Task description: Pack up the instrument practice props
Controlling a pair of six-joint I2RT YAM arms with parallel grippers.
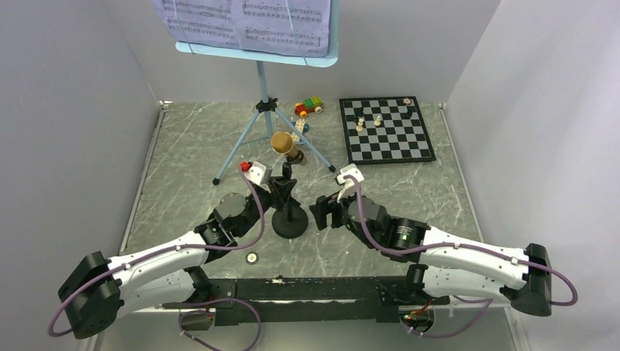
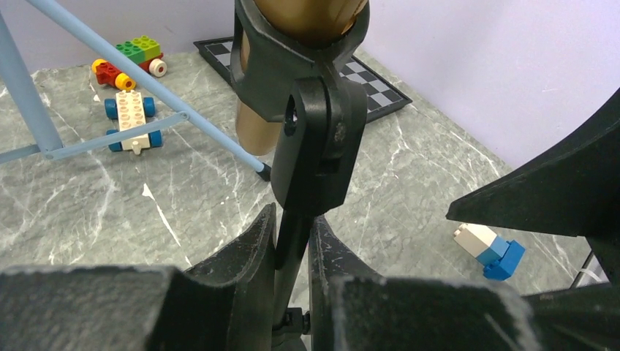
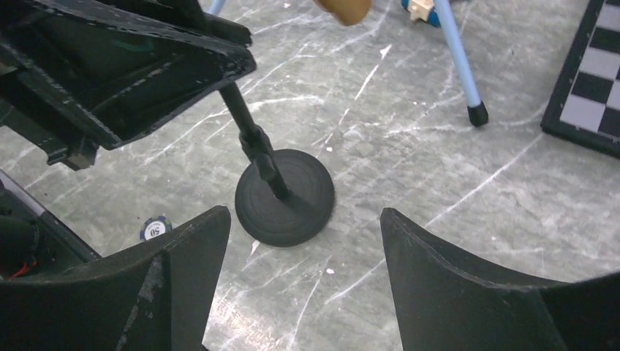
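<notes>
Left end effector (image 2: 292,245) gripping mic stand (image 1: 290,223), right end effector (image 3: 303,212) agape beside base, apparent chip (image 3: 153,229) near front edge

You've got even, diffuse overhead light, bright in all three views. Only a soft, short shadow sits by the base of the mic stand (image 3: 285,197); the marble table (image 1: 183,146) reads matte and evenly lit. Left wrist view: microphone (image 2: 307,11) and left fingers (image 2: 241,256) are too close, soft. Right fingers (image 3: 453,278) blur likewise. Top view is sharp.
</notes>
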